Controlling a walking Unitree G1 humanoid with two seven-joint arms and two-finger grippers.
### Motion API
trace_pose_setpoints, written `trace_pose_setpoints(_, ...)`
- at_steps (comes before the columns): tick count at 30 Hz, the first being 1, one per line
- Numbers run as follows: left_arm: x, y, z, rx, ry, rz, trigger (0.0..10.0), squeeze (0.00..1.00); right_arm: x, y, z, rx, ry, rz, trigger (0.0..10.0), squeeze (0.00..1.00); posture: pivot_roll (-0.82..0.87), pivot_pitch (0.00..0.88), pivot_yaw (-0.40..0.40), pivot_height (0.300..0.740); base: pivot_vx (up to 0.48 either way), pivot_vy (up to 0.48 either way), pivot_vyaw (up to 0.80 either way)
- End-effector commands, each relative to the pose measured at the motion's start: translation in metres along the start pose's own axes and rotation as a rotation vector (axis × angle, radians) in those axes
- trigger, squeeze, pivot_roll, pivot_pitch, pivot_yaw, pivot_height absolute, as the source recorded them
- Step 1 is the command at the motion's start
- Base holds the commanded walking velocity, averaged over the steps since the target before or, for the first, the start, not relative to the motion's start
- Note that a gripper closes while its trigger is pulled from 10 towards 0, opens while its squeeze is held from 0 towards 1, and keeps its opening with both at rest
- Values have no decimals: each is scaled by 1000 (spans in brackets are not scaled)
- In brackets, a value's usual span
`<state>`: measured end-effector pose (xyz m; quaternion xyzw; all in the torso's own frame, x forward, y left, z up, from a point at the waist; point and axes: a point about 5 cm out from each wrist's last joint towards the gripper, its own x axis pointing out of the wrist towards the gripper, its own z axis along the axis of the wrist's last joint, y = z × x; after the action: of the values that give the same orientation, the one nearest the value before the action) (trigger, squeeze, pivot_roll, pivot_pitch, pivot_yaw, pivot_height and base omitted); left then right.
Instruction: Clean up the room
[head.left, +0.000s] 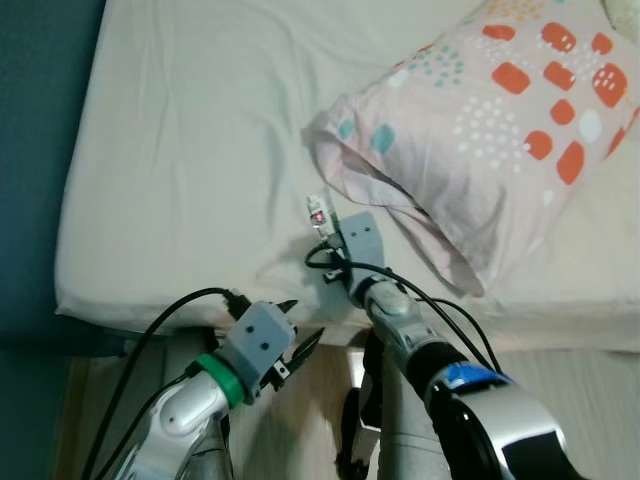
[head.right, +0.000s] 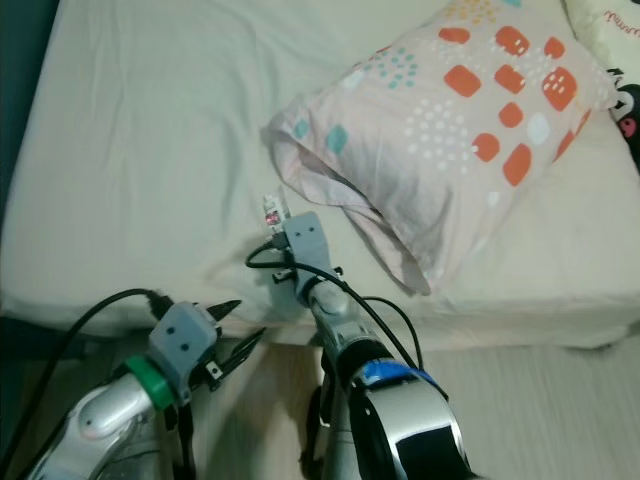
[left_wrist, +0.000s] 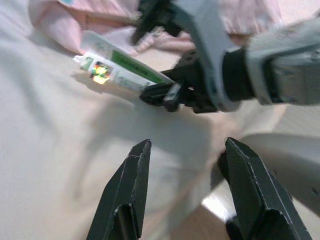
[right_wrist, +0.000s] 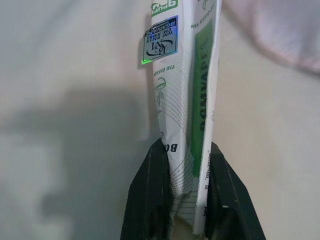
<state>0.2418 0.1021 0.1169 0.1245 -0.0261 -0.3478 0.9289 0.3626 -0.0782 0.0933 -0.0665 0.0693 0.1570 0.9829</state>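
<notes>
I see the right gripper (right_wrist: 186, 165) jaws clamped on a flat crumpled white-green packet (right_wrist: 186, 90), above the bed (head.left: 200, 150) near the soft patterned pillow (head.left: 490, 120). Left gripper (left_wrist: 186, 165) jaws spread, empty, near edge.

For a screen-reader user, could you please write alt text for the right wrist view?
Two black fingers pinch a flattened white-and-green box bearing a holographic sticker, over a cream bedsheet; a pink pillow is beside it.
</notes>
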Motion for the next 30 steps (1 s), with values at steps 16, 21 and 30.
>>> trace_pose_setpoints(16,13,37,-82,-242,302,555,10000,0,-54,-20,-55,37,-104,-176,10000,0,-19,77,-35,552,0,0,0)
trace_pose_setpoints(21,14,41,-82,-164,296,581,10000,0,-65,-33,-70,7,-43,-265,10000,0,-21,70,-22,552,0,0,0)
trace_pose_setpoints(30,26,39,-81,-171,259,579,10000,0,-74,-37,-74,4,-49,-289,10000,0,-21,68,-20,566,0,0,0)
